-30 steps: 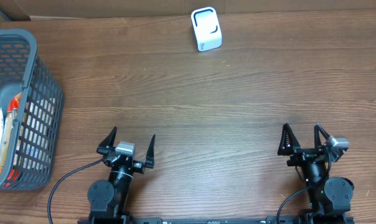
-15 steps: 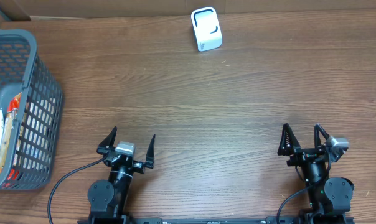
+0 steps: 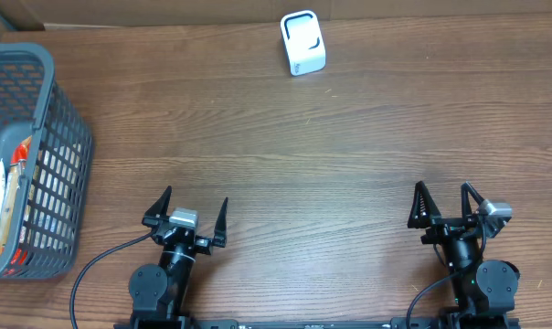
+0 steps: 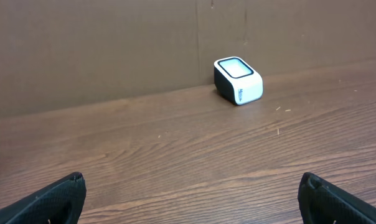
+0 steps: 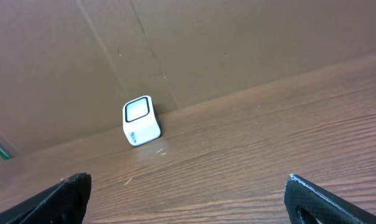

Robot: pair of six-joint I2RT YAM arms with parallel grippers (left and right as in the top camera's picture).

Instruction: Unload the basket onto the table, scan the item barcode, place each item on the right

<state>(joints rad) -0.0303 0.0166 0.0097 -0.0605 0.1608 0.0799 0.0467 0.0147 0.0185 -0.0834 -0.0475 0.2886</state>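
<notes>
A small white barcode scanner with a dark-rimmed window [image 3: 302, 43] stands at the far edge of the wooden table, also seen in the left wrist view [image 4: 238, 80] and the right wrist view [image 5: 140, 121]. Packaged items [image 3: 4, 206] lie in the grey basket [image 3: 47, 110] at the left. My left gripper [image 3: 190, 207] rests at the near left edge, open and empty; bare wood shows between its tips [image 4: 191, 186]. My right gripper [image 3: 442, 202] rests at the near right edge, open and empty [image 5: 188, 190].
A brown cardboard wall [image 4: 101, 50] runs along the table's far edge behind the scanner. The basket stands against the left edge, well left of my left gripper.
</notes>
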